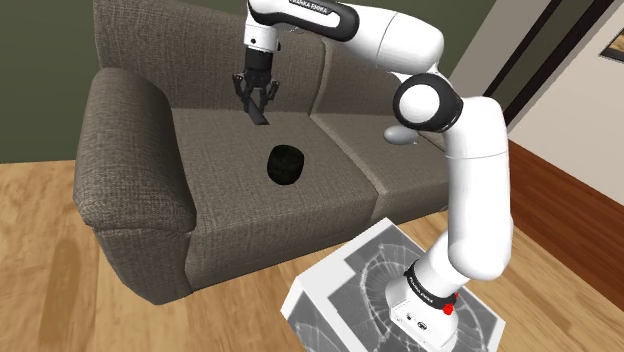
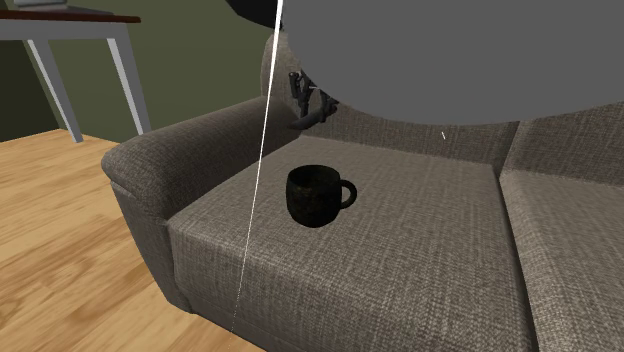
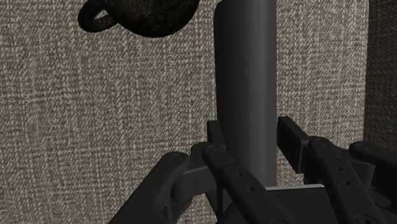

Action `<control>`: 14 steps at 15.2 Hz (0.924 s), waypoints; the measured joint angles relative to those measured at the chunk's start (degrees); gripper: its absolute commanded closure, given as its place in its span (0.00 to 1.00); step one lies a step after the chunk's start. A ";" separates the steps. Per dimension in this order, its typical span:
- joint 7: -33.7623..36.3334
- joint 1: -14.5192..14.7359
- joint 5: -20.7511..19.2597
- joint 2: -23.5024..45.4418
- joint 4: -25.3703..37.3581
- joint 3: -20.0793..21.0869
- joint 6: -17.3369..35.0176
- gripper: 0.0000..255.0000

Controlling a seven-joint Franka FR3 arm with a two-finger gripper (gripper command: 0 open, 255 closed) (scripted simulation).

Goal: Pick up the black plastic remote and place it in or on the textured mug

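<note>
The claw (image 3: 253, 137) is clamped on the dark remote (image 3: 245, 63), one finger pressed to each long side. In the shoulder view the claw (image 1: 258, 103) points down over the back of the sofa's (image 1: 130, 150) seat cushion, and the remote (image 1: 263, 118) hangs tilted below it. Whether its lower end touches the cushion is unclear. The dark mug (image 1: 287, 163) stands upright on the same cushion, apart from the remote and nearer the front edge.

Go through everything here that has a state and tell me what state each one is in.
Tool: shut on the remote.
Remote: clasped between the tool's fingers, pointing end-down toward the sofa.
Mug: upright on the sofa seat, apart from the remote.
</note>
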 measured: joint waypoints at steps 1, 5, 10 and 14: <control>0.11 0.10 -0.02 0.24 1.14 0.01 -0.89 1.00; -0.48 -1.19 0.89 -7.83 -11.50 0.29 3.60 1.00; -2.42 -3.34 2.89 -22.30 -33.44 0.44 11.08 1.00; -4.17 -4.39 4.35 -31.79 -46.60 0.21 14.68 1.00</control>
